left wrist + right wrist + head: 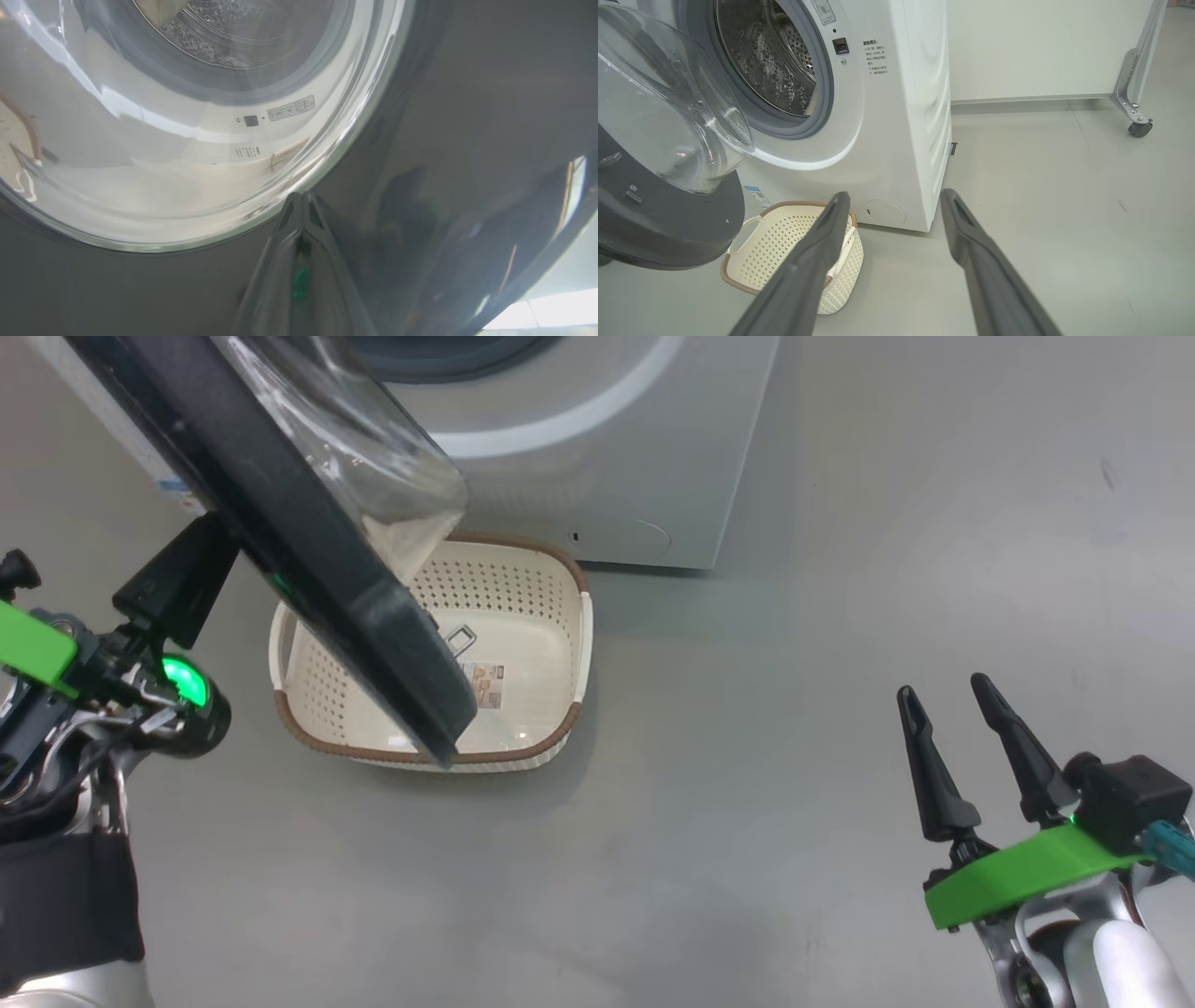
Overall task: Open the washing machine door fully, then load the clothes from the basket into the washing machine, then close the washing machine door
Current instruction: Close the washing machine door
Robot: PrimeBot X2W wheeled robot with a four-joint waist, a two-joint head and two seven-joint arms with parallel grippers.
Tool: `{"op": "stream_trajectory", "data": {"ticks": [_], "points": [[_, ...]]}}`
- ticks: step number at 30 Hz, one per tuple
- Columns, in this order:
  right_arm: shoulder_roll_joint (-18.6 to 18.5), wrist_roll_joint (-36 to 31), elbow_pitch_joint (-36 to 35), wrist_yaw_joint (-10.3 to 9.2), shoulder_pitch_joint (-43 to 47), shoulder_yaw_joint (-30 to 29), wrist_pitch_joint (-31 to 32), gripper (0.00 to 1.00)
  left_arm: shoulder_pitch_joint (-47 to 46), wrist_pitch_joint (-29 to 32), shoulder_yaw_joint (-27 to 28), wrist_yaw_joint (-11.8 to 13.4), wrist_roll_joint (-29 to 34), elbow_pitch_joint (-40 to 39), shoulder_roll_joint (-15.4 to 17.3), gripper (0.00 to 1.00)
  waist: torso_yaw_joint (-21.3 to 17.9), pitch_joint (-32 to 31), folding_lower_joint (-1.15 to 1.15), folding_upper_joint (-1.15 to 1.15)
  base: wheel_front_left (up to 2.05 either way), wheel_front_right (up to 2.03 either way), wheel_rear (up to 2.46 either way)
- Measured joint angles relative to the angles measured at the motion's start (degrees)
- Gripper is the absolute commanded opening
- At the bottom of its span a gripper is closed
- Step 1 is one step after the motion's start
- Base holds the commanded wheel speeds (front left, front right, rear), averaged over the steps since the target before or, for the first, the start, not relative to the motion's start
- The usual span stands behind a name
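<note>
Right gripper (943,686), 4 o'clock in the head view: two long dark fingers spread apart, holding nothing.
Left gripper (301,200), 9 o'clock: fingers drawn together, tips meeting against the door's rim.
Large round washing machine door with glossy black rim and clear glass bowl (308,541), 11 o'clock: swung open, overhanging the basket.
Small cream perforated plastic basket with brown rim (551,742): on the grey floor (747,803), just before the machine.
Big white front-loading washing machine (597,448), 12 o'clock: steel drum exposed.
</note>
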Motion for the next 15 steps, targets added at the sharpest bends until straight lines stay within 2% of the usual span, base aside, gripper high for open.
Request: {"op": "stream_trajectory", "data": {"ticks": [15], "points": [[0.03,2.21,3.38,0.0,-0.92,0.83,-2.71,1.0,-4.26,-0.91,0.13,0.0,2.54,4.69,-1.13,0.0,-8.62,0.29,-0.01,0.0,0.0,0.0,0.0]]}}
